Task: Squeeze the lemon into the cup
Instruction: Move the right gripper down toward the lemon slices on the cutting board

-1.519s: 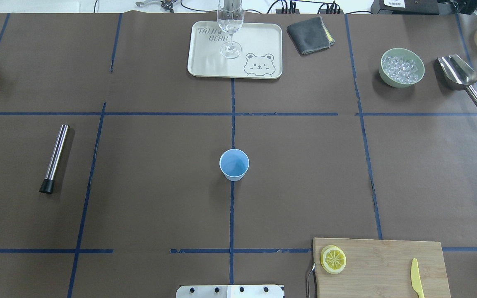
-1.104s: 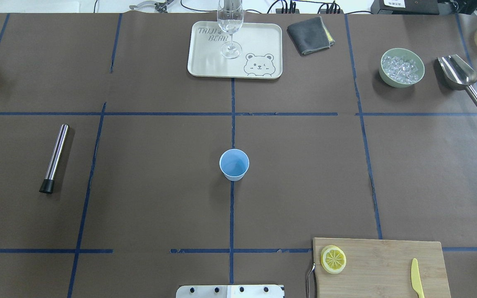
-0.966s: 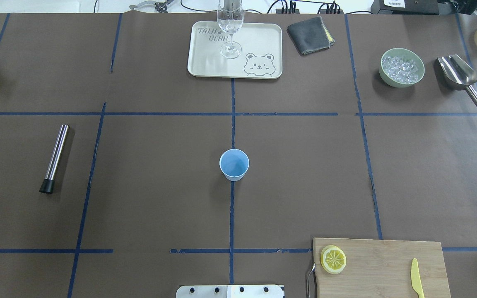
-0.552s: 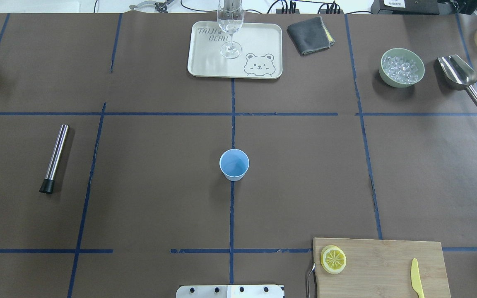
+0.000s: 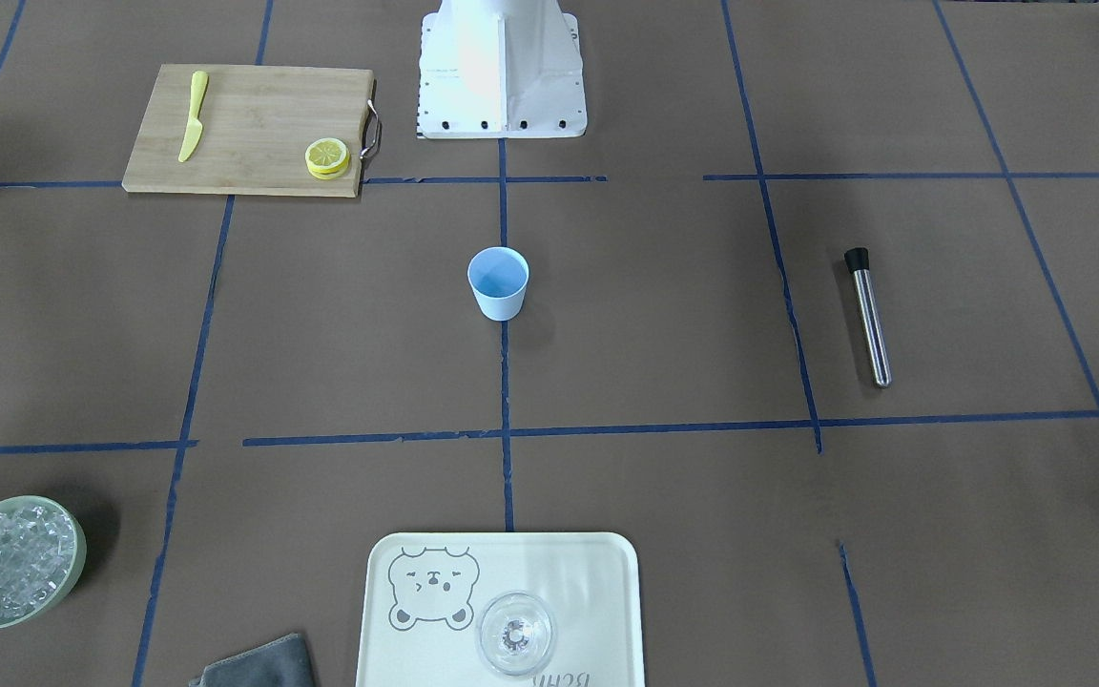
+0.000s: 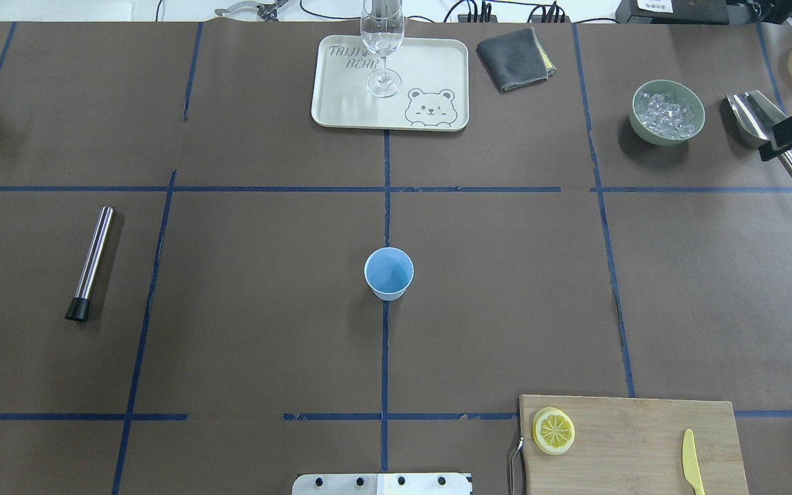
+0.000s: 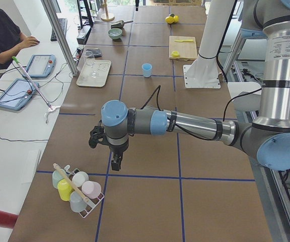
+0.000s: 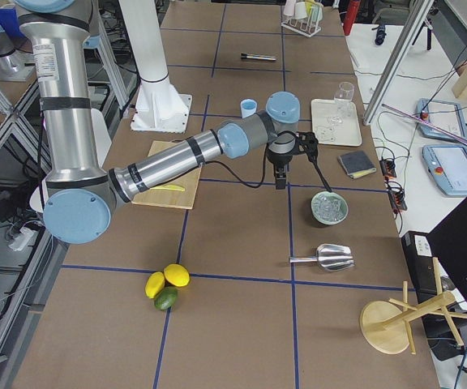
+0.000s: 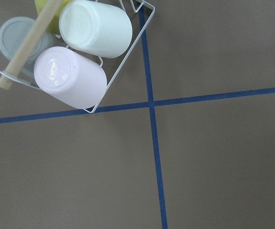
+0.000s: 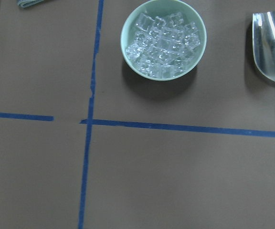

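I see the lemon slice [image 6: 553, 431] lying flat on the wooden cutting board [image 6: 643, 440], at its handle end. It is well apart from the light-blue cup [image 6: 389, 273], which stands upright mid-way across the table [image 6: 231, 309]. My right claw [image 8: 280, 183] hangs near the ice bowl [image 6: 667, 112]. My left claw [image 7: 115, 166] hangs beside the cup rack [image 7: 79, 194]. I cannot tell whether either claw is parted or closed.

Cup [image 6: 389, 273] mid-table; lemon [image 6: 553, 431] on board [image 6: 630, 447], left of knife [image 6: 691, 471]; possibly stacked slices.

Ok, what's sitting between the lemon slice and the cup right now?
Nothing. From the lemon slice on the cutting board corner to the cup there is only bare brown table cover, clearest in the overhead view.
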Controlling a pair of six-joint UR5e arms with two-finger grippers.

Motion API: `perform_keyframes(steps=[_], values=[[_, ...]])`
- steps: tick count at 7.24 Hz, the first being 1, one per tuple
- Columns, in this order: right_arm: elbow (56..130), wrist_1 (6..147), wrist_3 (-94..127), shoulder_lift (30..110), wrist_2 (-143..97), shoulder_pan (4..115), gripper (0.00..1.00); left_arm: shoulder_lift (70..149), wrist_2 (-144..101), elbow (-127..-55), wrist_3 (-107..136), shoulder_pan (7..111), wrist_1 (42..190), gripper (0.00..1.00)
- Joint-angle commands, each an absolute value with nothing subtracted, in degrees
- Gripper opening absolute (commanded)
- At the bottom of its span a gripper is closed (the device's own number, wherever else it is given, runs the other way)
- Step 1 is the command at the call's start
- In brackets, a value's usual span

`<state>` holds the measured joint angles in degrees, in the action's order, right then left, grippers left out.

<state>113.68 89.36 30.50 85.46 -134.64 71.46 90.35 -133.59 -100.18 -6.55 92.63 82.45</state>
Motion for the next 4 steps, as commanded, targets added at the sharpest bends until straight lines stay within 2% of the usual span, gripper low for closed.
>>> perform_keyframes(steps=[1, 4], values=[[120.48, 88.42, 42.15, 86.22, -132.19, 63.75, 1.00, 90.53, -133.51, -100.46, -6.24, 92.64, 82.79, 1.00], [127.95, 87.20, 61.56, 86.13, -116.01, 46.13, 1.00, 91.23, -133.59, -100.81, -6.15, 92.55, 82.79, 1.00]])
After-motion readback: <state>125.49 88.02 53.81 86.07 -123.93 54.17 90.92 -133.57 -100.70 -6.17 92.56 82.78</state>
